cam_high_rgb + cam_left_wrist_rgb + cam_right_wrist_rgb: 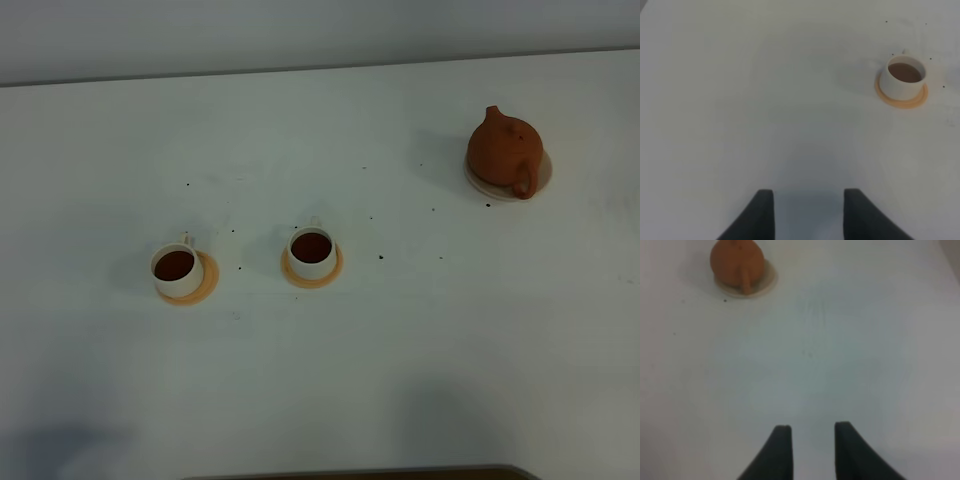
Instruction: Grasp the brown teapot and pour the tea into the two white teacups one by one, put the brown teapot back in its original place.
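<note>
Sitting on beige saucer (540, 176) near far right corner: brown teapot (503, 149) (both teacups filled). Hovering well short: right hand (811, 432), parted, empty, nearer arm.

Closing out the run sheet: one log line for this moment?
teapot: on saucer | both teacups: hold tea | left gripper: open, empty | right gripper: open, empty

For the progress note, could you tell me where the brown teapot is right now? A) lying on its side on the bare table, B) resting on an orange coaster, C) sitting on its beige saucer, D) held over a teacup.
C: the brown teapot sits upright on the beige saucer, with no gripper near it.
</note>
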`<state>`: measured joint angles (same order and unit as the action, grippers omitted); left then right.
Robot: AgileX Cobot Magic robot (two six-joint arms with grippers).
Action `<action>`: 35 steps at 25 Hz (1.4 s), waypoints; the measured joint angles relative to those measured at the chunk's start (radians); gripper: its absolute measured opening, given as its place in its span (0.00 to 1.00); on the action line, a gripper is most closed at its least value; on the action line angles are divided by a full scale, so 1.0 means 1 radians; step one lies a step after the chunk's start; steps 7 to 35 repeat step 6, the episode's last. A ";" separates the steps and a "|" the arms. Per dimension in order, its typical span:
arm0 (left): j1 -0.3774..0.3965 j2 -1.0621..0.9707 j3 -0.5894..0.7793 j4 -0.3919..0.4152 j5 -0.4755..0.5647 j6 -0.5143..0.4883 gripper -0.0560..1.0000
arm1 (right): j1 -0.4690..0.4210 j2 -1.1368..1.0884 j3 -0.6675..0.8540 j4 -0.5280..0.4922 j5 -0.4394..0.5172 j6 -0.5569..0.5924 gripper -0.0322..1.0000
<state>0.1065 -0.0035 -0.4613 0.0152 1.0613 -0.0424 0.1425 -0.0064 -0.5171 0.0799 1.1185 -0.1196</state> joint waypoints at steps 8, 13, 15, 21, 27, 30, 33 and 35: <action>0.000 0.000 0.000 0.000 0.000 0.000 0.40 | 0.000 0.000 0.000 0.000 0.000 0.000 0.26; 0.000 0.000 0.000 0.000 0.000 0.000 0.40 | 0.000 0.000 0.000 0.000 0.000 0.000 0.26; 0.000 0.000 0.000 0.000 0.000 0.000 0.40 | 0.000 0.000 0.000 0.000 0.000 0.000 0.26; 0.000 0.000 0.000 0.000 0.000 0.000 0.40 | 0.000 0.000 0.000 0.000 0.000 0.000 0.26; 0.000 0.000 0.000 0.000 0.000 0.000 0.40 | 0.000 0.000 0.000 0.000 0.000 0.000 0.26; 0.000 0.000 0.000 0.000 0.000 0.000 0.40 | 0.000 0.000 0.000 0.000 0.000 0.000 0.26; 0.000 0.000 0.000 0.000 0.000 0.000 0.40 | 0.000 0.000 0.000 0.000 0.000 0.000 0.26; 0.000 0.000 0.000 0.000 0.000 0.000 0.40 | 0.000 0.000 0.000 0.000 0.000 0.000 0.26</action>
